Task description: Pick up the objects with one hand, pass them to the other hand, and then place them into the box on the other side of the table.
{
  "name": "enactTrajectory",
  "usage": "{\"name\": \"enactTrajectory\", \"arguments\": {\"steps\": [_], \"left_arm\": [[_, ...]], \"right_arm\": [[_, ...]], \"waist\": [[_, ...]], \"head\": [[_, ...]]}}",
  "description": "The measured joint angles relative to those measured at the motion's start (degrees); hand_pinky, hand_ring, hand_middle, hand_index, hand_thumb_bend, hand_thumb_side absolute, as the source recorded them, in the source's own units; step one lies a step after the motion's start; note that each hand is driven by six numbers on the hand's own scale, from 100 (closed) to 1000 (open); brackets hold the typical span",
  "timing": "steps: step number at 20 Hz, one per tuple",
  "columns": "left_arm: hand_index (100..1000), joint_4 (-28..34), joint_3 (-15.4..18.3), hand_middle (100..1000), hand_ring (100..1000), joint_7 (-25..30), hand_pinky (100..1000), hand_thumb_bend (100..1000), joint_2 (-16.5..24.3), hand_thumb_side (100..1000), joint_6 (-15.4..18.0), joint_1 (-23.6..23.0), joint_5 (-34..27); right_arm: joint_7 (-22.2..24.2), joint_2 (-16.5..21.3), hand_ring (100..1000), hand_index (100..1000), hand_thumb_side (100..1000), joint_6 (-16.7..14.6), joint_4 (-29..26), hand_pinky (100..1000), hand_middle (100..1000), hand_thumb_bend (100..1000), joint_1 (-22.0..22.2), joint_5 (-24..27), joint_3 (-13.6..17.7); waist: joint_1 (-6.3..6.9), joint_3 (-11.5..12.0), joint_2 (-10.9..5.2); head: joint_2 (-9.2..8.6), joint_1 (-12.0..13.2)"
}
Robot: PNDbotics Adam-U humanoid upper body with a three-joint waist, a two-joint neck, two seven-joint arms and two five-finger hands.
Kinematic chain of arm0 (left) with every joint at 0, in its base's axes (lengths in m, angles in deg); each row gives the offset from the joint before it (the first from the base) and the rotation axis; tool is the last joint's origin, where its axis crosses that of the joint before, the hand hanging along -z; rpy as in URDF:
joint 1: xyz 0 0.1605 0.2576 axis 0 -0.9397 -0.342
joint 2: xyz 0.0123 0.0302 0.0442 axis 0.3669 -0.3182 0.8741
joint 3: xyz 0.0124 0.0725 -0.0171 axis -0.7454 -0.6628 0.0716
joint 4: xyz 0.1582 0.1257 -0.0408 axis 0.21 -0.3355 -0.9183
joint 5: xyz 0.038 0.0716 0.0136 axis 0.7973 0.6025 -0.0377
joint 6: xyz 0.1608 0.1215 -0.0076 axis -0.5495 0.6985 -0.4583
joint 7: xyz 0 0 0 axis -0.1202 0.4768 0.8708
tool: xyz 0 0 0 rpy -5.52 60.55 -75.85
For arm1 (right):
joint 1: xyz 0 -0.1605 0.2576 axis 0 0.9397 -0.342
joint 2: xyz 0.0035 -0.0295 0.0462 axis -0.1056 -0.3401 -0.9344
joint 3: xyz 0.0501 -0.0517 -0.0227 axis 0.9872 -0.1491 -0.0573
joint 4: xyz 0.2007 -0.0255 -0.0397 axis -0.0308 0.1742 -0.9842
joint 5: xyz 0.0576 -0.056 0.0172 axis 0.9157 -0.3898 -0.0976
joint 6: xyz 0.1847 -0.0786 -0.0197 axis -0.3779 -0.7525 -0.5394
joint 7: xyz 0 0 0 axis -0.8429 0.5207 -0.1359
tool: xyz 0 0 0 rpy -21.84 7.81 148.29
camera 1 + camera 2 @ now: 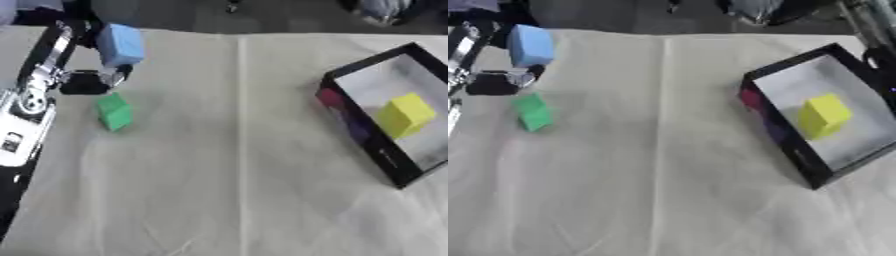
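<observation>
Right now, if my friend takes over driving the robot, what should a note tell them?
Left robot hand: at the table's left side, holding the blue block above the table.
Right robot hand: out of view.
Green block: on the table, just in front of the left robot hand.
Yellow block: already in the black box on the right.
Left to do: pass blue and green across and put them in the box.

Lab-like: cloth-covered test table [236, 165]

Yellow block [824, 115] — inside black box [785, 145]
</observation>
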Motion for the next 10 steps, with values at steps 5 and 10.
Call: {"name": "enactTrajectory", "arguments": {"steps": [5, 10], "left_arm": [[486, 0.44, 0.0, 465, 590, -2.17, 732, 100, -3.26, 100, -0.27, -1.18, 0.24], [485, 1.36, -0.66, 464, 587, -3.57, 730, 100, -5.11, 100, -0.9, -2.25, 0.44]], "right_arm": [[4.99, -3.36, 848, 972, 233, -3.85, 2.39, 920, 882, 256, -1.12, -4.49, -2.71], [7.32, -5.77, 849, 973, 242, -6.26, 4.0, 917, 883, 277, -1.39, -8.44, -4.57]], "waist": [[0.0, 0.1, -0.15], [0.0, 0.2, -0.15]], "head": [[0.0, -0.45], [0.0, -1.07]]}}
